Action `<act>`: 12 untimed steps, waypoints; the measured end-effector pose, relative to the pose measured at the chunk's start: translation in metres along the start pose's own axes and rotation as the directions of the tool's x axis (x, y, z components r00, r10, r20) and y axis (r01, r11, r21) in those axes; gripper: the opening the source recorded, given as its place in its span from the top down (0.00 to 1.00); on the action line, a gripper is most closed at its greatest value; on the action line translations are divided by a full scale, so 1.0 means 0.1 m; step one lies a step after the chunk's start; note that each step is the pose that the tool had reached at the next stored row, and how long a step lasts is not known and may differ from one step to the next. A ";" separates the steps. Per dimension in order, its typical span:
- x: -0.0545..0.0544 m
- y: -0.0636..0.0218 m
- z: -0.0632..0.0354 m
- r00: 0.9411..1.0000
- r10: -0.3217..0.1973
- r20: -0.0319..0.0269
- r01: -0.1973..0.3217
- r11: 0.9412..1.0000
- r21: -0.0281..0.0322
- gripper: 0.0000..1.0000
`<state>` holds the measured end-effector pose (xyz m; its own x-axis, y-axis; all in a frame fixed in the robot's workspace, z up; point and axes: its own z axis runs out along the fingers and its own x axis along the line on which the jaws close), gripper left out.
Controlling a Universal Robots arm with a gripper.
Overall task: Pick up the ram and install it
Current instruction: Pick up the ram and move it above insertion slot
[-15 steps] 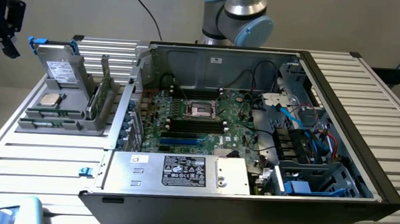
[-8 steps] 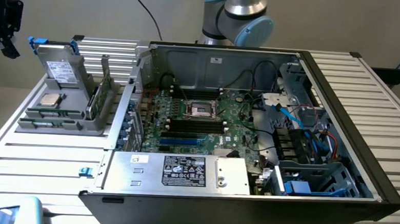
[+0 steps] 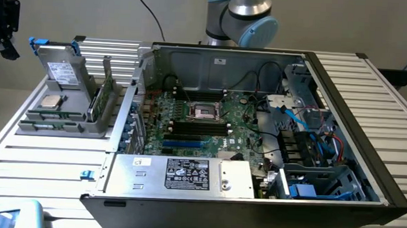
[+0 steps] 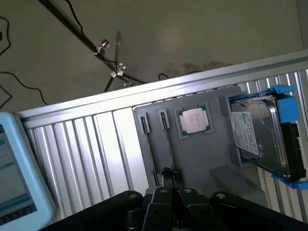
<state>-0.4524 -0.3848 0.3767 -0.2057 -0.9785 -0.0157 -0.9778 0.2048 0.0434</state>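
Note:
The ram (image 3: 105,99), a narrow green stick, stands on edge in a slot of the grey parts holder (image 3: 67,125) at the exterior view's left, outside the computer case. In the wrist view the ram (image 4: 169,147) shows edge-on as a thin line in the holder (image 4: 202,159), straight ahead of my gripper (image 4: 172,195). In the exterior view my gripper (image 3: 7,49) hangs high at the far left, above and well apart from the holder. Nothing is visibly held. The black memory slots (image 3: 199,127) lie in the middle of the motherboard (image 3: 189,118).
A silver processor chip (image 3: 49,102) (image 4: 193,119) and a hard drive in a blue caddy (image 3: 63,70) (image 4: 262,134) also sit in the holder. The open case (image 3: 369,149) holds a power supply (image 3: 179,174) and cables. A light-blue device (image 3: 3,213) lies at the front left corner.

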 end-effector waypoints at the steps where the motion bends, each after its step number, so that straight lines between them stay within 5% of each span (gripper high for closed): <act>1: 0.00 0.000 0.000 1.000 -0.018 -0.002 0.018 1.000 0.000 0.89; 3: 0.00 0.000 -0.001 0.999 -0.054 -0.005 0.054 0.999 -0.001 0.89; 12: 0.00 0.000 0.000 0.998 -0.058 -0.005 0.058 0.998 -0.001 0.89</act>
<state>-0.4524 -0.3847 0.3767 -0.1485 -0.9888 -0.0132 -0.9881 0.1478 0.0430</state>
